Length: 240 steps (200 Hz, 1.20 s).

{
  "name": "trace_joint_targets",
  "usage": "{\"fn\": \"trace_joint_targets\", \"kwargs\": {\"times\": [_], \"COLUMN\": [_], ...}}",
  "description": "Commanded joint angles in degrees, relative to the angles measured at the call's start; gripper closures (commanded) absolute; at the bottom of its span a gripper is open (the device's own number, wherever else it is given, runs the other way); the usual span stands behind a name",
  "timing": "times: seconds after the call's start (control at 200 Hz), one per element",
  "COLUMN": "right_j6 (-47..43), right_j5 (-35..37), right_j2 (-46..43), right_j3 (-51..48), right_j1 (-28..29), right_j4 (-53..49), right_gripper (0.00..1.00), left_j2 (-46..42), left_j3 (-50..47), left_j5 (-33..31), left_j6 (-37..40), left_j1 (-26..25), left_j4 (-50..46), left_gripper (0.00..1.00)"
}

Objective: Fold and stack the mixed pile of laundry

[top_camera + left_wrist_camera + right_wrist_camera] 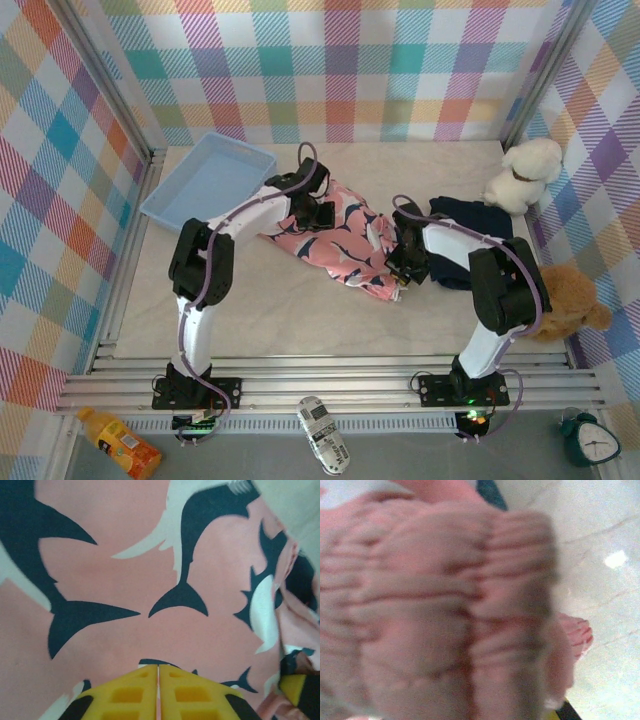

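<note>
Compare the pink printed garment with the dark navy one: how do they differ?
The pink garment carries a navy-and-white print; the navy garment is plain. The pink garment lies spread out centrally; the navy garment sits more compact, nearer the white plush toy. Both are cloth lying on the table.

Two arms, same build. Left arm (205, 300) and right arm (497, 300): white tubular links, bulky black housings at the joints. A lavender cable (182, 335) runs up each arm from the base and stands off in loops near the wrist. Each arm is on a black base plate (195, 390) fixed to ribbed aluminium rails at the near edge of the counter. A small green light (470, 415) glows below the right base.

Left fingers (125, 696): bright yellow pads moulded with rectangular pockets, on black backing. Right finger (554, 715): a yellow sliver with a black edge.
</note>
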Motion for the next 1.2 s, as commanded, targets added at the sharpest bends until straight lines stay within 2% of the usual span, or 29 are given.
{"fn": "trace_joint_targets", "kwargs": {"times": [0.0,0.125,0.235,0.36,0.47,0.69,0.785,0.84,0.895,0.955,1.01,1.095,1.195], "right_j6": [-11.4,-21.5,-28.1,-32.5,-34.5,-31.7,-31.1,-31.6,-32.4,-33.7,-34.8,-36.1,-37.1], "right_j5": [6.8,10.7,16.5,17.8,14.6,-1.0,-3.2,-2.2,-0.9,0.8,2.4,5.0,6.9], "right_j2": [0.5,-0.6,-0.8,-1.2,-1.2,-0.3,0.2,0.7,1.1,1.5,1.5,1.5,1.4], "right_j3": [2.5,7.2,11.4,16.0,23.0,34.1,35.2,35.2,34.9,34.6,34.1,34.0,34.5], "right_j1": [-0.8,-1.6,-2.6,-5.0,-5.2,-5.0,-4.3,-4.1,-4.1,-4.1,-4.1,-4.0,-4.0], "right_j4": [-4.7,-8.5,-13.2,-16.5,-19.2,-21.1,-20.7,-21.2,-22.0,-23.0,-23.5,-24.6,-25.7], "right_gripper": [1.00,1.00,1.00,1.00,1.00,1.00,1.00,1.00,1.00,1.00,1.00,1.00,1.00], "left_j2": [3.2,4.3,6.3,10.9,14.5,20.3,20.7,18.9,15.7,11.3,6.3,-2.2,-9.5], "left_j3": [0.2,-1.0,-1.5,3.7,10.2,20.9,25.2,26.0,25.1,22.1,17.3,6.8,-5.1], "left_j5": [3.2,1.4,2.9,5.6,6.6,12.6,10.8,8.6,6.2,4.5,4.6,5.1,1.7], "left_j6": [5.9,6.9,5.0,3.6,2.8,-4.3,-6.1,-6.7,-7.4,-8.0,-8.9,-9.4,-7.5], "left_j1": [-0.6,-2.3,-3.7,-7.0,-10.5,-12.7,-12.5,-11.6,-10.2,-7.8,-5.1,-1.1,2.5], "left_j4": [-2.1,-3.5,-3.2,-6.5,-9.1,-7.5,-10.3,-12.4,-14.4,-15.6,-15.0,-12.2,-11.2], "left_gripper": [0.91,0.90,0.90,0.90,0.90,0.90,0.90,0.85,0.81,0.72,0.70,0.71,0.78]}}
